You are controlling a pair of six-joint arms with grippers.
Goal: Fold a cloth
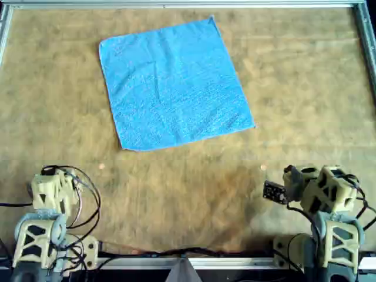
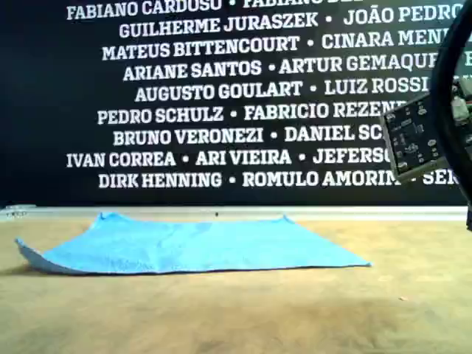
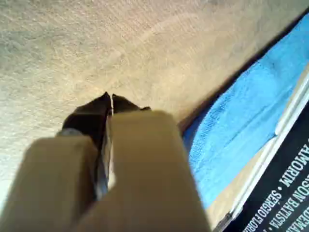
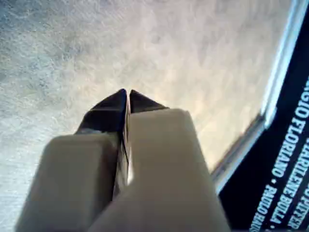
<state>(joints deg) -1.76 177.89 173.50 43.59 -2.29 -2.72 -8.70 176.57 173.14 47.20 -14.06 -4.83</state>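
Observation:
The cloth (image 1: 173,85) is a bright sky-blue square towel. It lies flat and unfolded on the tan table, turned a little, in the far half and left of centre in the overhead view. In the exterior view the cloth (image 2: 192,247) lies flat, with its left corner slightly lifted. My first gripper (image 3: 110,96) is shut and empty above bare table, and the cloth (image 3: 241,121) lies well off to its side. My second gripper (image 4: 127,92) is shut and empty above bare table, with no cloth in its view.
Two arms rest at the near edge in the overhead view, one at the left (image 1: 53,194) and one at the right (image 1: 323,188). A metal rail (image 1: 188,4) borders the table. A circuit board (image 2: 413,140) hangs at the exterior view's right, with a black lettered wall behind.

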